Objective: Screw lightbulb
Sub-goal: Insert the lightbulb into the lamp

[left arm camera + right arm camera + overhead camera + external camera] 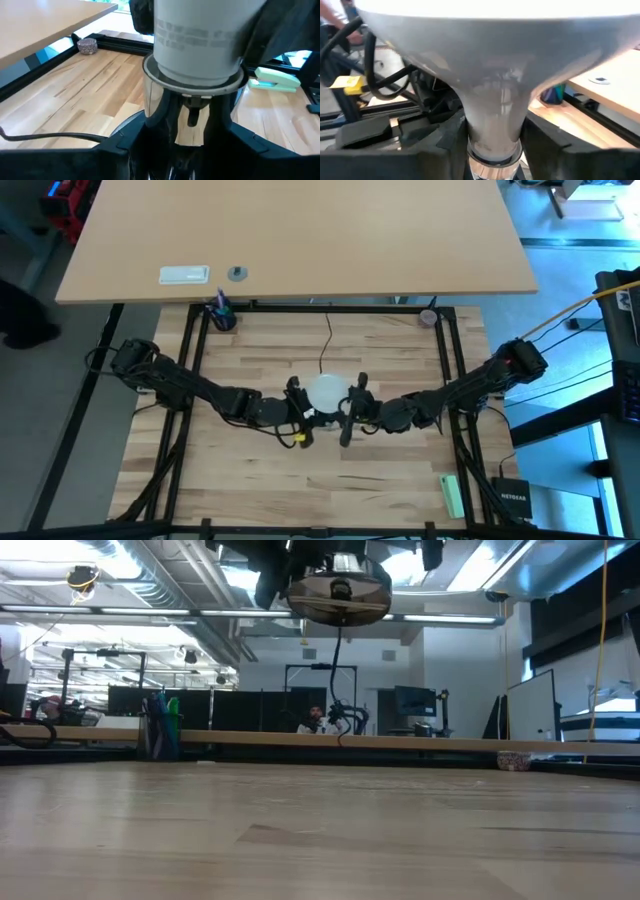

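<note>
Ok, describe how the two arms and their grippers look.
Both arms are dark, nearly black, built of slim jointed segments. The left arm and right arm mirror each other. The left gripper has a yellow tag beside it and thin black cables. The right gripper has dark, blocky fingers. No other markings can be made out.

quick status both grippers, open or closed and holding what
left gripper: closed on the metal socket, held above the table.
right gripper: part open around the lightbulb, fingers on its neck.
</note>
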Controlling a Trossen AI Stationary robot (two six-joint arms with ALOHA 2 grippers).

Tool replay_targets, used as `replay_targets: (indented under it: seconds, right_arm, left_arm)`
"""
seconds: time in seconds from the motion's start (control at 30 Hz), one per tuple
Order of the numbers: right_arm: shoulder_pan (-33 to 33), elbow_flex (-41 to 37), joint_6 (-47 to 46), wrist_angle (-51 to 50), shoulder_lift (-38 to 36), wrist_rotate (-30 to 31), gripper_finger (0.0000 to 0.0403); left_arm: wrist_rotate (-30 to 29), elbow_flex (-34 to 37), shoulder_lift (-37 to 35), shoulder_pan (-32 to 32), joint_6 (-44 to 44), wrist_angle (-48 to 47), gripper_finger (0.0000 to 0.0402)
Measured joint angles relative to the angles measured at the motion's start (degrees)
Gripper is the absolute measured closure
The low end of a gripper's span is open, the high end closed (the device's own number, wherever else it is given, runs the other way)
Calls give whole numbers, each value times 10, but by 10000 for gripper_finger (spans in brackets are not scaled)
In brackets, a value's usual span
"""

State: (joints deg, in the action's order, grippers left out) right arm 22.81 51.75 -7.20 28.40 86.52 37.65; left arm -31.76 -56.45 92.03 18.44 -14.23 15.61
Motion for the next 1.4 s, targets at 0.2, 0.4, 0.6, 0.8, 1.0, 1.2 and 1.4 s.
replay_targets:
  seconds: [0.2,0.4,0.6,0.8,1.0,1.2,1.4]
  right_arm:
    - [1,-2,11,-78,-65,-92,100]
    - [0,-1,-25,-168,-125,-266,34]
    - [-4,0,8,-72,-77,-307,47]
    - [-23,0,17,9,-18,-353,83]
    - [-27,0,17,5,-5,-357,171]
    - [-27,0,29,-8,-8,-324,259]
    - [-25,0,10,-43,-5,-185,259]
  left_arm:
    - [46,0,-11,6,27,2,231]
    - [180,0,-33,7,62,9,231]
    - [281,0,-5,6,87,61,231]
    - [282,0,17,-5,76,63,231]
    - [282,0,17,-9,72,55,231]
    - [267,0,17,-10,68,42,231]
    - [158,0,18,-10,57,17,231]
